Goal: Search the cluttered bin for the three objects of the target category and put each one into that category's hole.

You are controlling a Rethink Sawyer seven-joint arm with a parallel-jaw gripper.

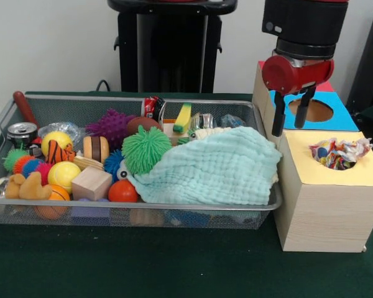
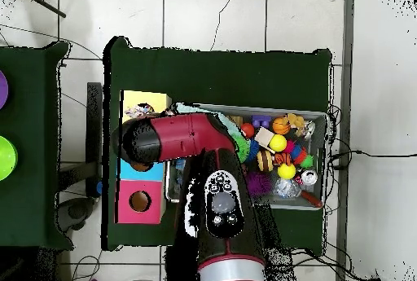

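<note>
Yellow box hole [image 1: 339,155] holds crumpled wrappers | gripper [image 1: 291,118] empty, fingers apart, near blue box's hole [image 1: 314,110] | bin [image 1: 174,208] still cluttered.

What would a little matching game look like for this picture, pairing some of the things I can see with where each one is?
Things:
1. mint cloth
2. crumpled wrappers
3. robot's hand
4. soda can

Places:
A. in the round hole of the yellow-topped box
B. above the blue-topped box
C. at the left end of the bin, in the front view
D. draped over the right part of the bin

Pairs: 1-D, 2-A, 3-B, 4-C
</note>
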